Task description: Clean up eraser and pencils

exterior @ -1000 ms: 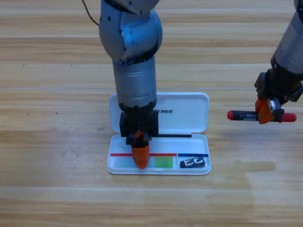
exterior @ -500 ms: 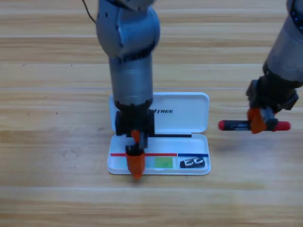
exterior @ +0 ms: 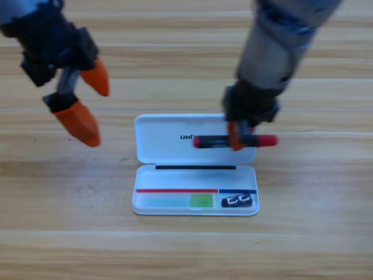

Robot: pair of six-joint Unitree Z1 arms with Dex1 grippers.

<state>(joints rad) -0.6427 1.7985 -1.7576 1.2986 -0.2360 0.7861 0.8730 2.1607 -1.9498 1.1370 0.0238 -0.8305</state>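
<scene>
The white case (exterior: 152, 137) lies open at the table's middle. In its lower tray (exterior: 136, 201) the light green pencil (exterior: 178, 200) lies along the left part, and the black eraser (exterior: 239, 201) sits in the right compartment. The red pencil (exterior: 265, 140) hangs level over the case's lid, on its right half. My right gripper (exterior: 239, 137) points down on it and is shut on its middle. My left gripper (exterior: 90, 108) is drawn back at the upper left, away from the case, its two orange jaws spread open and holding nothing.
Bare wooden table (exterior: 315, 233) surrounds the case on all sides. The right arm (exterior: 277, 46) slants in from the top right over the far side of the lid.
The left gripper left the tray and pulled up to the upper left, with the green pencil lying in the tray. The right gripper carried the red pencil leftward to over the lid.
</scene>
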